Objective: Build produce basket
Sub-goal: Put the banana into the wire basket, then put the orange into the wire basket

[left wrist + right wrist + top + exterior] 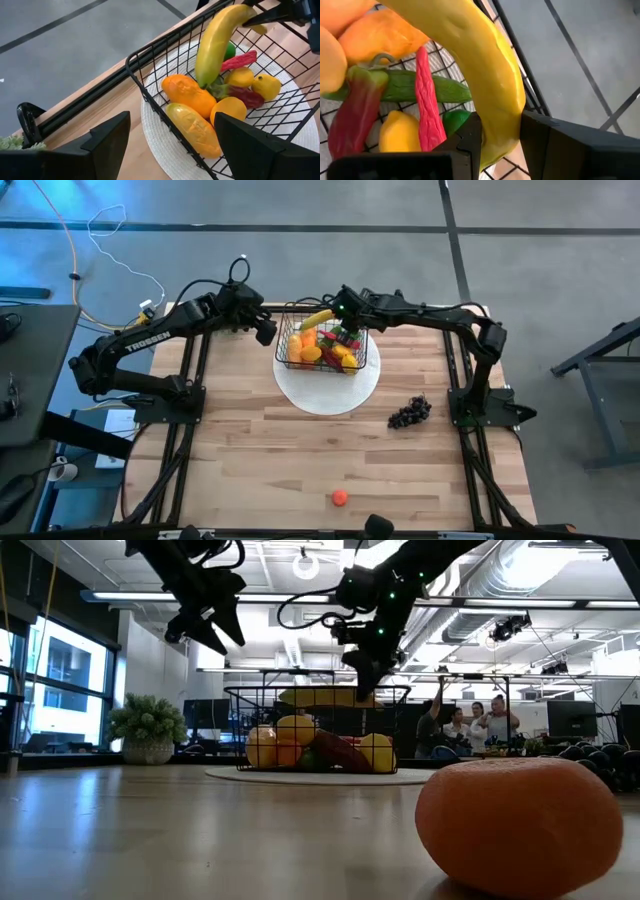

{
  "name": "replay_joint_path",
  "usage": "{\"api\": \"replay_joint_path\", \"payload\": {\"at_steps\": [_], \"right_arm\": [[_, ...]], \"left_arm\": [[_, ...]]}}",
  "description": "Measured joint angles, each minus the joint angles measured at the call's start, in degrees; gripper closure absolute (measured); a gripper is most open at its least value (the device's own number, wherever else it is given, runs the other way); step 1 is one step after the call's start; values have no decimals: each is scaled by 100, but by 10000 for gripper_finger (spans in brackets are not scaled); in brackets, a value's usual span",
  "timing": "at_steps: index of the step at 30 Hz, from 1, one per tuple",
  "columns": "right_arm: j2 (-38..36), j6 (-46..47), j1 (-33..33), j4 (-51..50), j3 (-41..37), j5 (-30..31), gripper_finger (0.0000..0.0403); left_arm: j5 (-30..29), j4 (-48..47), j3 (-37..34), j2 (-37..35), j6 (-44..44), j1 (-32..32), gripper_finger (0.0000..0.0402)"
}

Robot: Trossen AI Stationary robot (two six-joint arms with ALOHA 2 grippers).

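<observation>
One banana point(317, 318) was clamped by the right gripper point(340, 311) over the basket point(300, 362); at 9 o'clock, the left gripper point(266, 330) was held apart.

A round white plate point(330, 392) lies on the wooden bench point(250, 450), at about twelve o'clock from its middle. In the low view, the room beyond shows a potted plant point(147, 727) at nine o'clock and a few people point(470, 727) standing at three o'clock. From above, loose cables point(100, 250) trail over the grey floor at ten o'clock, and a dark stand point(600, 365) sits at three o'clock.
</observation>
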Motion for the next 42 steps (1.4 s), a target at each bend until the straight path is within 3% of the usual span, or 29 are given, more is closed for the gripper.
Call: {"api": "replay_joint_path", "payload": {"at_steps": [13, 25, 35, 38, 42], "right_arm": [[81, 428, -113, -277, -17, 20, 319], [81, 575, -122, -455, -2, 295, 211], [83, 1039, -122, -1417, 679, 238, 199], [83, 1093, -118, -1791, 949, 25, 199], [83, 1356, -118, -2305, 1304, -728, 199]], "left_arm": [[0, 4, 0, 0, 4, -50, 122], [0, 4, 0, 0, 15, -50, 122], [32, 4, 0, 0, -115, -78, 122], [175, -2, 0, -5, -256, -163, 122], [301, -96, 0, -72, -286, -347, 122]]}}
